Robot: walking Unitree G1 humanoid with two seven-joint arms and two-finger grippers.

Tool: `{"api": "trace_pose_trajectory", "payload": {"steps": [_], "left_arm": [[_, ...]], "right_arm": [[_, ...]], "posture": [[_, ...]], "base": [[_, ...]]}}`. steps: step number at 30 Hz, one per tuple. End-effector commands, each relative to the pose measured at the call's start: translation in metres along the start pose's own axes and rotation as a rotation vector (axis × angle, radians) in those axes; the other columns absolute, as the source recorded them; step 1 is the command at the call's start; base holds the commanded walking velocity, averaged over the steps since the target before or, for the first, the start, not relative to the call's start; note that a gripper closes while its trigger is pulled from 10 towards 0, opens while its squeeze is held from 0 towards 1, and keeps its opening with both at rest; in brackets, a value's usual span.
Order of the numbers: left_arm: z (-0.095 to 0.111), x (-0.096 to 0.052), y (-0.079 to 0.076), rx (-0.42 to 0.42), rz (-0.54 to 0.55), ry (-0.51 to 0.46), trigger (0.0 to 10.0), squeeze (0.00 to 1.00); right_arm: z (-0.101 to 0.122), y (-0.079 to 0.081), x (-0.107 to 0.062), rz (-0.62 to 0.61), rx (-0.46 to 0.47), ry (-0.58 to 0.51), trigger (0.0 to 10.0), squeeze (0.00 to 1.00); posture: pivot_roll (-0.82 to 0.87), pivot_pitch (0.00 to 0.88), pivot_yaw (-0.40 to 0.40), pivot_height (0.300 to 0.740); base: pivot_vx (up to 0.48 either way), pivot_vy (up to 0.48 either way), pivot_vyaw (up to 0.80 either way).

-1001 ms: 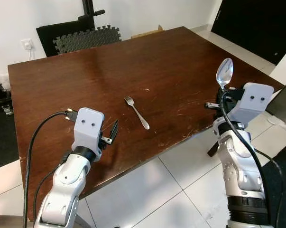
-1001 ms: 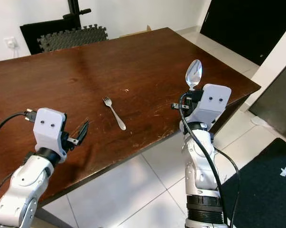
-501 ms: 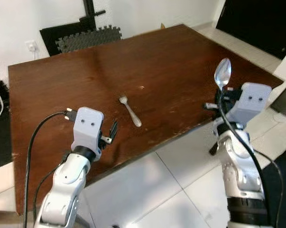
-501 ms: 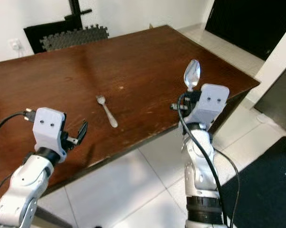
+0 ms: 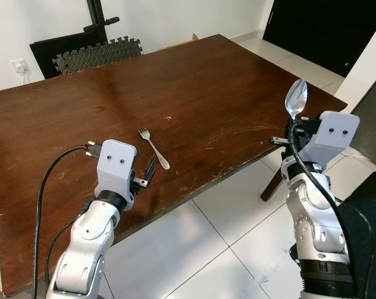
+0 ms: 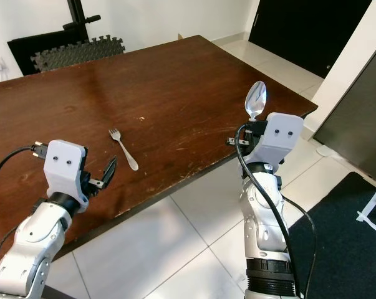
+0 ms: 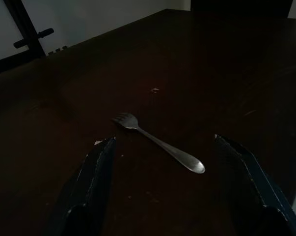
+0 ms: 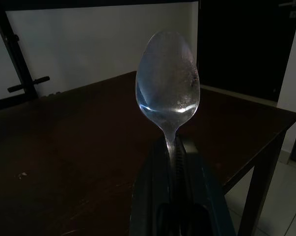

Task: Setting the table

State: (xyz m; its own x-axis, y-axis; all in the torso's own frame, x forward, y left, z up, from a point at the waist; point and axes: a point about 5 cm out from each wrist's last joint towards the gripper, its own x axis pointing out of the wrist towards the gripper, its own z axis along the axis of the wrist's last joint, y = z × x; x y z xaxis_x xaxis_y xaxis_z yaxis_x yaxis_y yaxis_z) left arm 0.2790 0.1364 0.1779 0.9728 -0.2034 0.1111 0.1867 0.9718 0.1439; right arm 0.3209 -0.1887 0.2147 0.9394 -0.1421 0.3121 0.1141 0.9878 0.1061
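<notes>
1. My left claw (image 5: 149, 172) hovers low over the near edge of the brown table (image 5: 194, 81), its two black fingers (image 7: 96, 182) spread apart with nothing between them.
2. A fork (image 5: 153, 148) lies flat on the table just beyond my left claw and a little toward my right. Its prongs point away from me and its handle runs back toward the table's near edge. Seen from my left wrist, the fork (image 7: 157, 142) sits ahead of the gap between the open fingers, not touching either one.
3. Further right, the tabletop runs on to its corner, with grey floor tiles (image 5: 237, 224) below.
4. My right claw (image 5: 295, 128) is raised off the table's right corner, above the floor and near the edge. Its fingers are pressed together on the handle of a spoon (image 5: 296, 98).
5. The spoon stands upright, bowl on top and well above the tabletop. From my right wrist, the bowl (image 8: 167, 88) rises straight out of the clamped fingers (image 8: 197, 196).
6. The spoon and the fork are well apart.
</notes>
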Motion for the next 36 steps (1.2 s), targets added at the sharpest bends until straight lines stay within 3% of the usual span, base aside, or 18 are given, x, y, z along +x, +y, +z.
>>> {"api": "trace_pose_trajectory", "payload": {"steps": [1,6,7,10,12,13,19,20,26,30,36], "left_arm": [[-0.007,-0.001,0.001,-0.008,0.009,0.036,10.0,0.0],[-0.008,-0.002,0.001,-0.006,0.01,0.04,10.0,0.0],[-0.009,-0.004,0.002,0.004,0.016,0.05,10.0,0.0],[-0.01,-0.005,0.004,0.015,0.028,0.059,10.0,0.0],[-0.01,-0.008,0.012,0.044,0.08,0.069,10.0,0.0],[-0.011,-0.016,0.034,0.091,0.202,0.081,10.0,0.0],[-0.011,-0.033,0.057,0.141,0.311,0.096,10.0,0.0],[-0.011,-0.043,0.063,0.156,0.329,0.106,10.0,0.0],[-0.004,-0.051,0.06,0.176,0.316,0.089,10.0,0.0],[0.001,-0.048,0.053,0.189,0.274,0.067,10.0,0.0],[0.006,-0.044,0.043,0.172,0.226,0.042,10.0,0.0]], "right_arm": [[-0.001,-0.001,-0.002,0.001,-0.007,0.004,10.0,0.0],[-0.002,0.001,0.0,0.043,0.002,0.016,10.0,0.0],[-0.004,0.011,0.011,0.104,0.003,0.052,10.0,0.0],[-0.007,0.02,0.02,0.158,-0.013,0.085,10.0,0.0],[-0.009,0.029,0.027,0.194,0.005,0.095,10.0,0.0],[-0.015,0.037,0.037,0.219,0.03,0.132,10.0,0.0],[-0.019,0.044,0.046,0.257,0.055,0.176,10.0,0.0],[-0.02,0.042,0.053,0.271,0.063,0.202,10.0,0.0],[-0.026,0.034,0.068,0.328,0.061,0.313,10.0,0.0],[-0.033,0.03,0.07,0.397,-0.012,0.378,10.0,0.0],[-0.043,0.026,0.071,0.447,-0.035,0.462,10.0,0.0]], "posture": [[0.0,0.061,0.052,0.74],[0.0,0.063,0.051,0.74],[0.01,0.074,0.056,0.74],[0.01,0.082,0.056,0.74],[0.03,0.092,0.048,0.74],[0.06,0.111,0.032,0.74],[0.1,0.139,0.014,0.74],[0.11,0.148,0.01,0.74],[0.12,0.182,0.008,0.74],[0.12,0.19,0.019,0.74],[0.11,0.198,0.034,0.74]], "base": [[0.0,0.0,0.0],[0.0,0.0,0.0],[0.0,0.0,0.0],[0.0,0.0,0.0],[0.0,0.0,0.0],[0.0,0.0,0.0],[0.0,0.0,0.0],[0.0,0.0,0.0],[0.0,0.0,0.0],[0.0,0.0,0.0],[0.0,0.0,0.0]]}}
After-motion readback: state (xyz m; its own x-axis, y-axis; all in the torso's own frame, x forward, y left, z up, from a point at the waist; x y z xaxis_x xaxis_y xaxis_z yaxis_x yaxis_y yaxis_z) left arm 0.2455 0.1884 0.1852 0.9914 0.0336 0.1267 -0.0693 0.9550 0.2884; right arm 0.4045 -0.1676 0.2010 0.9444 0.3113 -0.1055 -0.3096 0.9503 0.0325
